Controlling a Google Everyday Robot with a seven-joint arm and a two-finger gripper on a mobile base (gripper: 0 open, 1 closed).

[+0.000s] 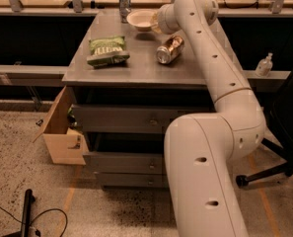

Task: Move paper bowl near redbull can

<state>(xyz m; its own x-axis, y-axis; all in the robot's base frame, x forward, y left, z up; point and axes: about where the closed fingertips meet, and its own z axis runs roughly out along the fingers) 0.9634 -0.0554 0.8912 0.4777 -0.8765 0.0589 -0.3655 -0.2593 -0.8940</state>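
The off-white paper bowl [140, 19] sits at the back of the grey table [136, 68], just right of the slim silver redbull can [125, 2], which stands upright at the back edge. My gripper [155, 21] is at the bowl's right rim and half open, mostly hidden by the white wrist. The arm reaches in from the right over the table.
A fatter silver and tan can [168, 49] lies on its side mid-table, under the arm. A green chip bag [107, 51] lies at the left. A cardboard box stands open at lower left. A black chair [284, 132] stands at the right.
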